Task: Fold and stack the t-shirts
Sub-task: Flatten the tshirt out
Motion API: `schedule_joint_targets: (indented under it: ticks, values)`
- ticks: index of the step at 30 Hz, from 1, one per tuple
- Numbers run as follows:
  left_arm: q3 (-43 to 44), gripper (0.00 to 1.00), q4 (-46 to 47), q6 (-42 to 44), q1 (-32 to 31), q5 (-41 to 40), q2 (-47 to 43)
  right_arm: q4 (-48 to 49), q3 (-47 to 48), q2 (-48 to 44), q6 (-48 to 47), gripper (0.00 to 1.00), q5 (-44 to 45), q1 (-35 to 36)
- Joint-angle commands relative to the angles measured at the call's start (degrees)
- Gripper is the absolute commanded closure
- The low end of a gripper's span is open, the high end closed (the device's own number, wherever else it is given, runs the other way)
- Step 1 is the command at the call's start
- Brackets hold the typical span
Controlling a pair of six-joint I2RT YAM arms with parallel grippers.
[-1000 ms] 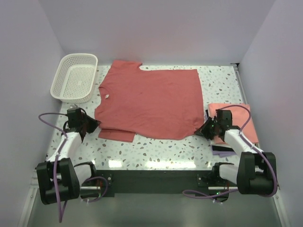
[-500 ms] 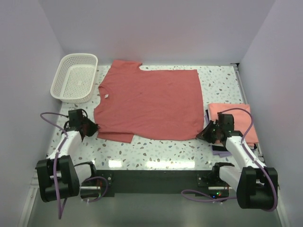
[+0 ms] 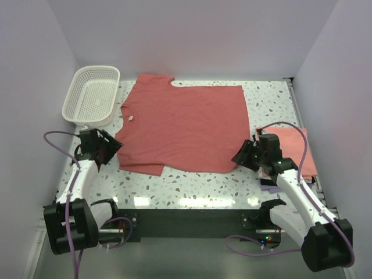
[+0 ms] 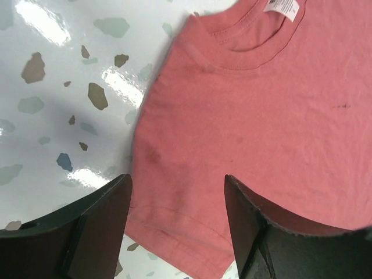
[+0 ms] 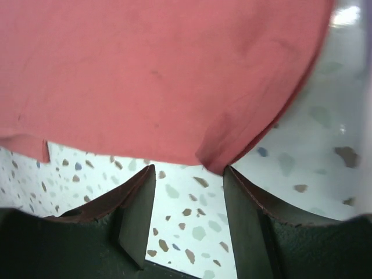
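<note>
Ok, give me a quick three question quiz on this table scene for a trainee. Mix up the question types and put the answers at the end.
1. True or false: the dusty red cloth t-shirt lies crumpled inside the white plastic lattice basket.
2. Where is the folded salmon pink t-shirt? A) in the basket B) at the right edge of the speckled white table C) on top of the red shirt
3. Fill in: at the red shirt's near edge, the left gripper and the right gripper both have their jaws ____.

Key: 1 false (it lies spread flat on the table); 2 B; 3 open.
</note>
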Motion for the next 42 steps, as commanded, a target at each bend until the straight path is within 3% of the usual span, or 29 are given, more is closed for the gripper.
schedule_joint_targets:
  ticks: [1, 7, 10, 17, 21, 30, 42]
  values:
    - [2.4, 0.30, -3.3, 2.0, 0.6, -5.0, -3.0, 1.5, 4.6, 0.1, 2.3, 0.46, 7.4, 12.5]
    - [4.7, 0.30, -4.0, 4.2, 0.7, -1.5, -3.6, 14.6, 8.7, 11.9, 4.4, 0.48, 16.9, 35.3]
    - [6.9, 0.30, -4.4, 5.2, 0.8, 0.8, -3.8, 15.5, 14.7, 20.8, 3.0, 0.49, 23.1, 42.6]
    - [9.9, 0.30, -6.4, 7.2, 0.7, 2.0, -5.2, 25.5, 20.4, 33.5, 1.3, 0.50, 24.3, 52.2]
    - [12.5, 0.30, -7.7, 8.1, 0.7, 1.8, -5.4, 28.6, 28.6, 43.6, -3.1, 0.52, 26.1, 58.7]
    - [15.7, 0.30, -9.0, 9.5, 0.8, 1.1, -6.4, 31.1, 39.3, 56.7, -10.2, 0.53, 34.2, 66.3]
    - [15.8, 0.30, -9.2, 10.6, 0.7, 1.3, -6.6, 30.7, 46.3, 65.4, -13.2, 0.53, 40.1, 67.0]
